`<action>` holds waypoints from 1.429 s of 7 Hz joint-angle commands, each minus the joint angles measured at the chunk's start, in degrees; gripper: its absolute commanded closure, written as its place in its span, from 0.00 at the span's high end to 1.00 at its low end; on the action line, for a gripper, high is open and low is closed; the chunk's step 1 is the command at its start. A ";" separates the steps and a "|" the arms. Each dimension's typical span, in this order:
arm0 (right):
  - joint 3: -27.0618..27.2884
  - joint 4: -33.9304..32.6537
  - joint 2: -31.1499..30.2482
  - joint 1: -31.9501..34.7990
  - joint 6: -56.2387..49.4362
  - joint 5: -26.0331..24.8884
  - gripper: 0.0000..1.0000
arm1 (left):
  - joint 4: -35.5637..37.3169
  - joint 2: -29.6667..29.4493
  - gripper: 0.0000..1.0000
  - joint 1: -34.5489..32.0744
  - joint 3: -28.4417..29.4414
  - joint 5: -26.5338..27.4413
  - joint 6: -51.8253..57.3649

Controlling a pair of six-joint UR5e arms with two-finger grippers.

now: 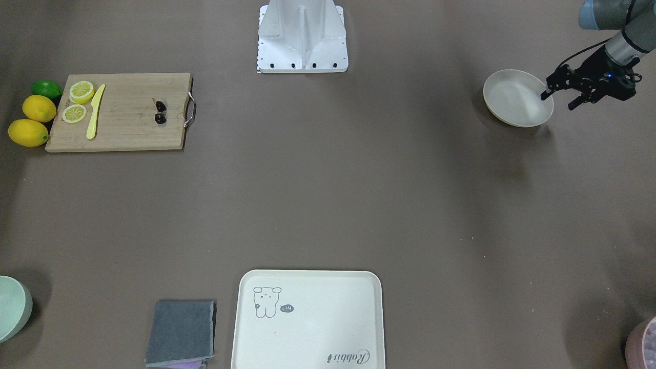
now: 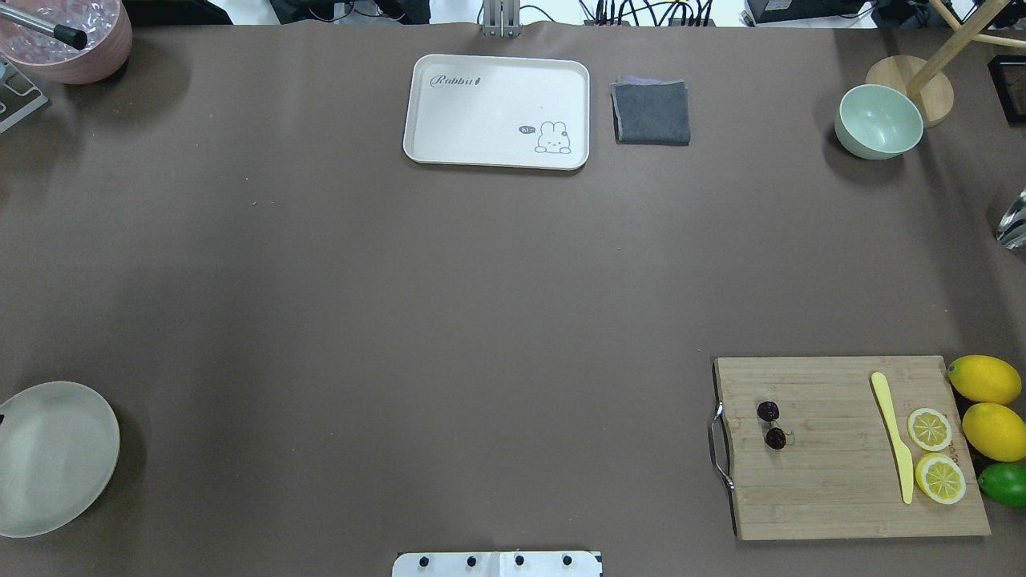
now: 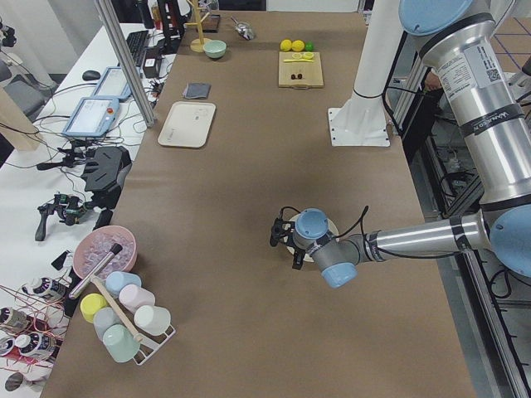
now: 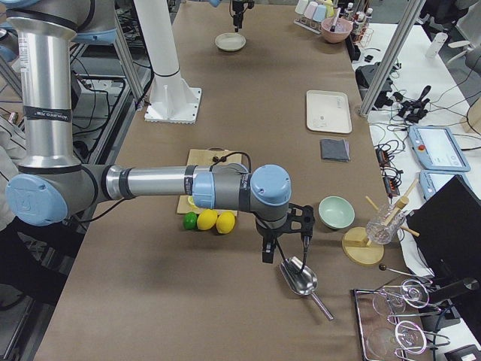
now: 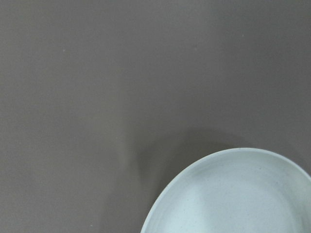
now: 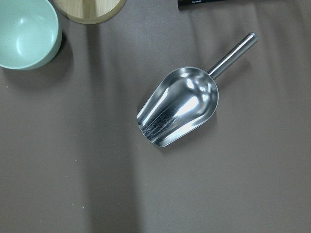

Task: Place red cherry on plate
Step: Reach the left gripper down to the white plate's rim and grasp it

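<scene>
The red cherry (image 1: 160,113), two tiny dark maroon fruits joined by stems, lies on the wooden cutting board (image 1: 123,128) near its metal handle; the overhead view also shows the cherry (image 2: 771,425). The cream-white plate (image 1: 512,100) sits far across the table, near the robot's left side, and it is bare (image 2: 48,457). My left gripper (image 1: 558,101) hovers at the plate's outer rim, open and holding nothing. Its wrist view catches part of the plate (image 5: 233,194). My right gripper (image 4: 285,239) hangs over a metal scoop (image 6: 180,107), far from the cherry; it is open.
On the board lie a yellow knife (image 2: 894,449) and two lemon slices (image 2: 930,429); two lemons (image 2: 984,378) and a lime (image 2: 1004,483) sit beside it. A rabbit tray (image 2: 497,112), grey cloth (image 2: 651,112), green bowl (image 2: 878,122) and pink bowl (image 2: 68,40) line the far edge.
</scene>
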 commanded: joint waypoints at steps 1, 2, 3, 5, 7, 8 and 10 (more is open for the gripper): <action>0.03 0.09 -0.01 0.00 -0.08 0.00 1.00 | -1.98 -0.17 0.92 2.26 2.15 0.01 0.07; 0.03 0.09 0.08 0.00 -0.08 0.00 1.00 | -1.98 -0.52 0.87 2.88 2.94 0.01 0.16; 0.03 0.09 -0.01 0.00 -0.08 0.00 1.00 | -2.07 -1.22 0.77 2.88 4.08 0.01 0.16; 0.03 0.09 -0.01 0.00 -0.08 0.00 1.00 | -2.24 -1.58 0.48 3.15 4.88 0.01 0.94; 0.03 0.09 -0.01 0.00 -0.16 0.00 1.00 | -3.55 -1.84 0.00 3.15 5.93 -0.08 1.12; 0.03 0.09 -0.01 0.00 -0.08 0.00 1.00 | -5.65 -1.84 0.00 3.15 6.81 -0.08 1.04; 0.38 0.09 0.08 0.00 -0.08 0.00 1.00 | -6.99 -2.45 0.00 2.97 7.00 -0.95 0.95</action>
